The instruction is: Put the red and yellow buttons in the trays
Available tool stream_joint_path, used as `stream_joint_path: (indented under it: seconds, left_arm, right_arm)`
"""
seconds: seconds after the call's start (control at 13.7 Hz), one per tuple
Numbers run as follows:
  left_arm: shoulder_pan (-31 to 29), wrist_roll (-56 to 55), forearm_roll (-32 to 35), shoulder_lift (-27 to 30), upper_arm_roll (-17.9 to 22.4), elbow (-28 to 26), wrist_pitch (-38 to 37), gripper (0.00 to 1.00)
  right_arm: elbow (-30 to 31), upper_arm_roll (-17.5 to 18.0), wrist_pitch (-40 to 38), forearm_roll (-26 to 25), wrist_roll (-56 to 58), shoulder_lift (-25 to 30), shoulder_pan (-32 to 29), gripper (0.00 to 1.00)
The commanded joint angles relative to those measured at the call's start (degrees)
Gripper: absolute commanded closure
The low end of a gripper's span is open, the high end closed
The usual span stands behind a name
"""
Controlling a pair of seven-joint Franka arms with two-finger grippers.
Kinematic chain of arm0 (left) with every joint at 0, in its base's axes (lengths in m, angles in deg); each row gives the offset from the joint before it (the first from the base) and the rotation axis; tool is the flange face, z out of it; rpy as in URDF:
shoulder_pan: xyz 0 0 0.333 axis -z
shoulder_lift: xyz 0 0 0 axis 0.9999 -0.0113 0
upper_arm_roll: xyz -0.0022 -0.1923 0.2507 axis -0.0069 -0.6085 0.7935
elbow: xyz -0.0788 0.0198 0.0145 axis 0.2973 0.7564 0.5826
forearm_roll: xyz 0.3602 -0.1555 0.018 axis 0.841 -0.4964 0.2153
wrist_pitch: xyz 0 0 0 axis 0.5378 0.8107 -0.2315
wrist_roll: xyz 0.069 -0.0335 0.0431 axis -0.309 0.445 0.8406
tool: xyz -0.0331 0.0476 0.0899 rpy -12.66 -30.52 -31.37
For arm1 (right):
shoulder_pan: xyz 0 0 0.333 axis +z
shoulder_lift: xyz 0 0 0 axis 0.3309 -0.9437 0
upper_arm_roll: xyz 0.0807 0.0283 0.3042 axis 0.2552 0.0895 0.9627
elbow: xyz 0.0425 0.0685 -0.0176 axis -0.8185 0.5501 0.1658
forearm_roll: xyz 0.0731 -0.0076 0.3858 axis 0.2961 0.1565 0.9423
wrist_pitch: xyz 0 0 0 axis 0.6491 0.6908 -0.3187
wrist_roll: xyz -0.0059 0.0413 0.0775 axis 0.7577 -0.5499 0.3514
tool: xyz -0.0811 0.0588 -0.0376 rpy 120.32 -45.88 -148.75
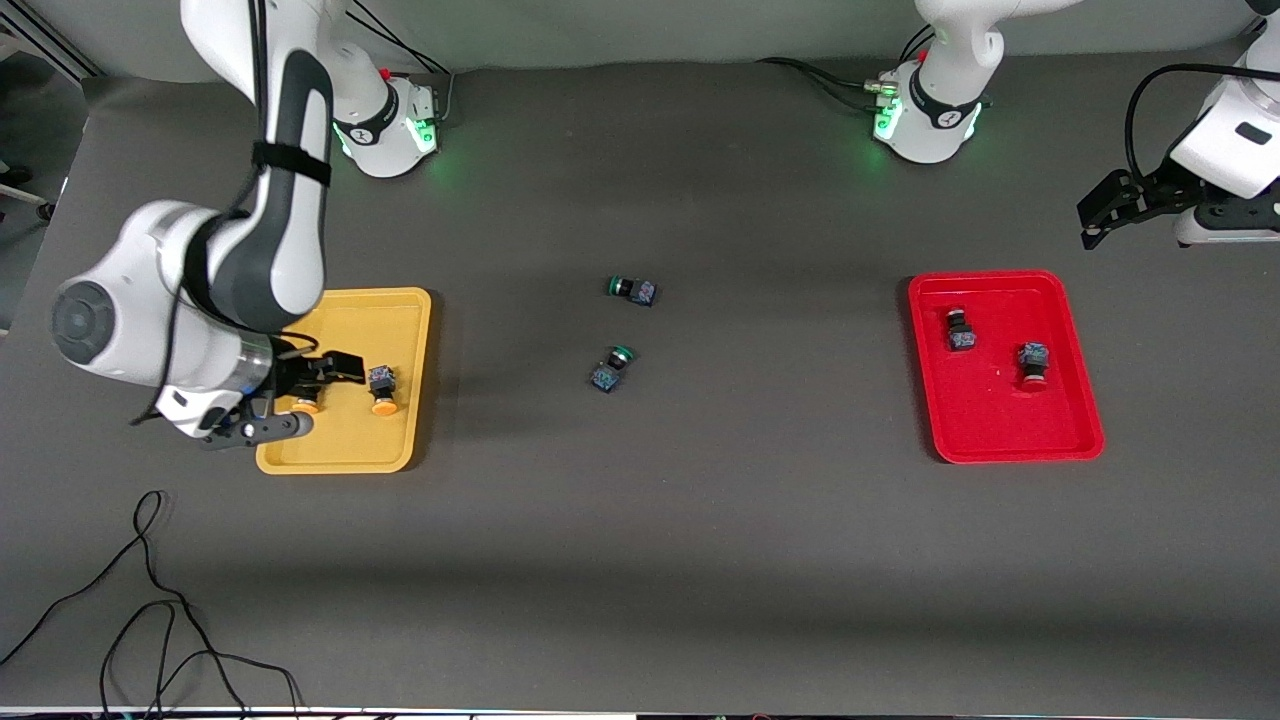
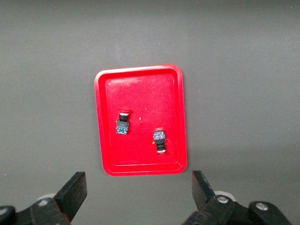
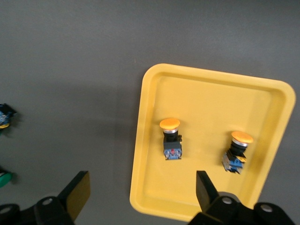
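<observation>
Currently: yellow buttons — one (image 3: 171,138), other (image 3: 236,151) — lie on sides in yellow tray (image 1: 400,310), apart, caps matching tray colour; sorting by colour looks done. Red buttons — one (image 1: 961,329), other (image 1: 1033,365) — lie in red tray (image 1: 1070,400), apart. Two green-capped switches (image 1: 632,290), (image 1: 611,368) left on table between trays — not task items. Right gripper (image 1: 320,385) over yellow tray, fingers spread wide, empty. Left gripper (image 2: 138,194) raised near left arm's end of table, jaws wide, holding nothing.
</observation>
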Motion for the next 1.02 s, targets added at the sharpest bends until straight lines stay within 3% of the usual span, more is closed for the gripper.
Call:
stream_joint_path:
  seconds: [0.0, 0.15, 0.29, 0.44, 0.58, 0.95]
  left_arm:
    - [0.64, -1.07, -0.31, -0.99, 0.15, 0.42, 0.09, 0.0]
    - [0.38, -0.98, -0.23, -2.32, 0.24, 0.77, 1.23, 0.0]
    - [0.11, -0.46, -0.23, -2.15, 0.76, 0.94, 0.36, 0.0]
    - [0.2, -0.54, -0.23, -2.4, 0.77, 1.99, 0.18, 0.0]
    - [0.29, -0.72, -0.31, -2.58, 0.68, 2.08, 0.44, 0.0]
    - [0.11, -0.54, -0.31, -2.93, 0.68, 2.44, 0.1, 0.0]
  right_arm:
    - [-4.17, -2.96, -4.67, -1.49, -1.54, 0.09, 0.33, 0.0]
    - [-7.34, -4.54, -7.67, -2.19, -3.28, 0.69, 0.33, 0.0]
    - [-8.58, -2.98, -8.47, -7.17, -10.81, 7.52, 0.24, 0.0]
    - [-8.5, 5.42, -8.03, -16.56, -19.33, 17.26, -2.9, 0.0]
    - [-8.15, 17.54, -7.68, -24.48, -26.73, 25.8, -11.31, 0.0]
    - [-6.83, 43.21, -7.77, -35.58, -30.98, 35.41, -33.89, 0.0]
